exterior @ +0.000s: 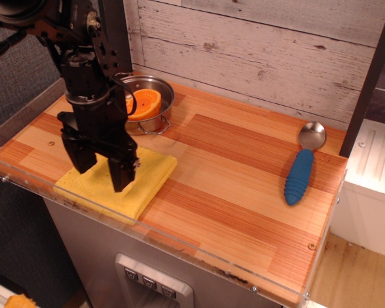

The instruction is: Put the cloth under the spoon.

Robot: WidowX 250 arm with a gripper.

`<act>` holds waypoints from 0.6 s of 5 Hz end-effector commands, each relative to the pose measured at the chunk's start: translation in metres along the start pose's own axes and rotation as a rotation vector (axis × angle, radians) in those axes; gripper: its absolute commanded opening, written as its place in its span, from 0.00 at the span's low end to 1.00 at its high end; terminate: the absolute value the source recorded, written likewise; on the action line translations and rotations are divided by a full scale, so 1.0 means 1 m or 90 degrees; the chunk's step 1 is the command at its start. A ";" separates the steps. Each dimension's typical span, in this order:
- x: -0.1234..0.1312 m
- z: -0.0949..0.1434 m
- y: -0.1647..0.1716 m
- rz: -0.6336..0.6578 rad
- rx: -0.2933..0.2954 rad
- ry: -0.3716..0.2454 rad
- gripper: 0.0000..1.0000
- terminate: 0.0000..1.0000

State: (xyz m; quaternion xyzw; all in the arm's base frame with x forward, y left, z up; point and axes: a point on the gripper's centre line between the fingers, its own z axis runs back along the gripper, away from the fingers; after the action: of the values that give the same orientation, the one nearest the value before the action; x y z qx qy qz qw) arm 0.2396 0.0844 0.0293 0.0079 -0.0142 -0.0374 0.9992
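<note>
The step in hand is judged to be the grasp of the cloth (119, 181): nothing is lifted yet, and the cloth lies flat at the nine o'clock end of the counter (244, 192), close to its front edge. The spoon (304, 164) is seen well apart at about three o'clock, its bowl pointing to twelve and its blue handle to six, with bare wood between the two.

The gripper (102, 172) is held straight down over the cloth, its two dark fingers spread apart, one towards ten o'clock and the other towards four. Nothing is held between them. Whether the tips touch the fabric cannot be told; they appear at or just above it.

Next, it is judged, the fingers must be closed on the fabric so that a fold is pinched, and the cloth then carried towards three o'clock.

At twelve o'clock of the cloth, just beside it, a small pot (149, 102) with an orange half (144, 102) inside is seen, partly masked by the arm; it should be kept clear of.
</note>
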 end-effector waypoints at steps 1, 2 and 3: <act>-0.007 -0.029 0.001 0.024 0.038 -0.013 1.00 0.00; -0.013 -0.046 0.003 0.014 0.047 -0.004 1.00 0.00; -0.023 -0.057 0.006 -0.007 0.046 0.012 1.00 0.00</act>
State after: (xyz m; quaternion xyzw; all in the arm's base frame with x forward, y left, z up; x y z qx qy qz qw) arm 0.2342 0.0913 0.0023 0.0564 -0.0407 -0.0403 0.9968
